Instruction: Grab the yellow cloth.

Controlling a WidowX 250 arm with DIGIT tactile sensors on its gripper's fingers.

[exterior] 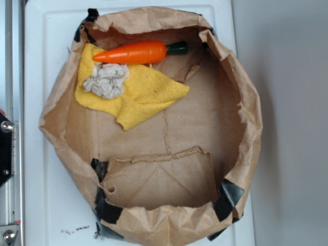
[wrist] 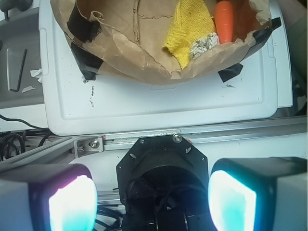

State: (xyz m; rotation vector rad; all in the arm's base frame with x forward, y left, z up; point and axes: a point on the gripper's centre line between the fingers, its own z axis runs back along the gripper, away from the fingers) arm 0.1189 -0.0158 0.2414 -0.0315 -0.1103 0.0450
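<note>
The yellow cloth (exterior: 141, 95) lies flat inside the brown paper bag (exterior: 241, 97), toward its upper left, one pointed corner aimed down. In the wrist view the yellow cloth (wrist: 188, 29) shows at the top, inside the bag. My gripper (wrist: 153, 202) is open, its two glowing pads (wrist: 72, 204) wide apart with nothing between them. It hangs over the robot's base, well away from the bag. The gripper does not show in the exterior view.
An orange toy carrot (exterior: 136, 53) lies along the cloth's top edge. A grey-beige paper wad (exterior: 107, 80) sits on the cloth. The bag's rolled walls ring them, on a white board (wrist: 159, 103). A metal rail (wrist: 192, 137) and the black base (wrist: 161, 168) lie under the gripper.
</note>
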